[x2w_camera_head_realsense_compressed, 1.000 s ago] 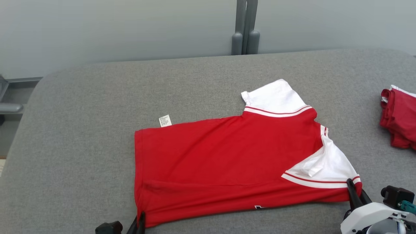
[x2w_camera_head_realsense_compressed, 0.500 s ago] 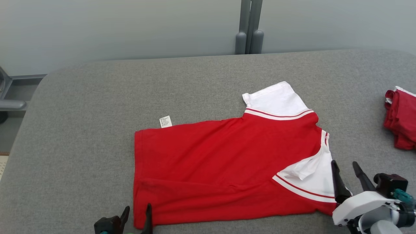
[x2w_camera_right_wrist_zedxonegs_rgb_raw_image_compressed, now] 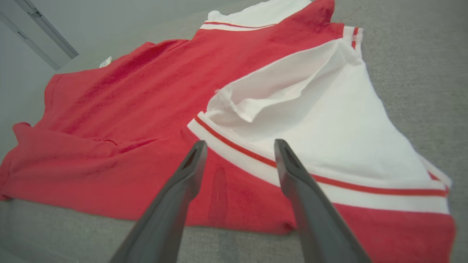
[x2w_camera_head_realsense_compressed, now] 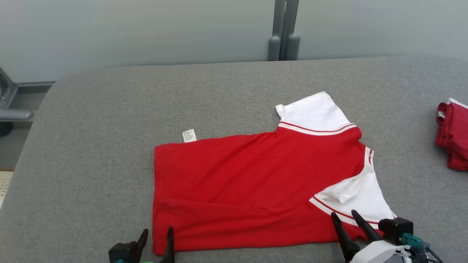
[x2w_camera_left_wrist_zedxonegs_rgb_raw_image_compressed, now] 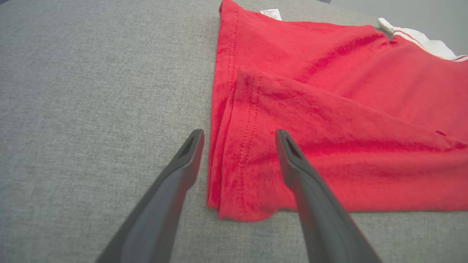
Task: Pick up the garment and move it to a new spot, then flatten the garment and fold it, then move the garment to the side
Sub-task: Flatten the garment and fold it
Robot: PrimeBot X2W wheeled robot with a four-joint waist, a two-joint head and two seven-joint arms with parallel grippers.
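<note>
The garment (x2w_camera_head_realsense_compressed: 252,182) is a red shirt with white sleeves, lying folded lengthwise on the grey table, hem to the left. A white label (x2w_camera_head_realsense_compressed: 189,135) sticks out at its far left corner. My left gripper (x2w_camera_head_realsense_compressed: 157,237) is open above the near left hem corner (x2w_camera_left_wrist_zedxonegs_rgb_raw_image_compressed: 234,197), its fingers straddling the hem edge with nothing held. My right gripper (x2w_camera_head_realsense_compressed: 345,219) hovers open over the near white sleeve (x2w_camera_right_wrist_zedxonegs_rgb_raw_image_compressed: 321,120) and its red-striped band, holding nothing. The garment's near edge (x2w_camera_right_wrist_zedxonegs_rgb_raw_image_compressed: 146,204) lies flat on the table.
Another red garment (x2w_camera_head_realsense_compressed: 453,135) lies bunched at the table's right edge. A grey post (x2w_camera_head_realsense_compressed: 284,33) stands behind the table's far edge. Bare grey table surface (x2w_camera_head_realsense_compressed: 91,146) stretches to the left of the shirt.
Both grippers have opened and let go of the garment's near edge. The right gripper has drawn back leftward to the sleeve band. The head view has shifted slightly.
</note>
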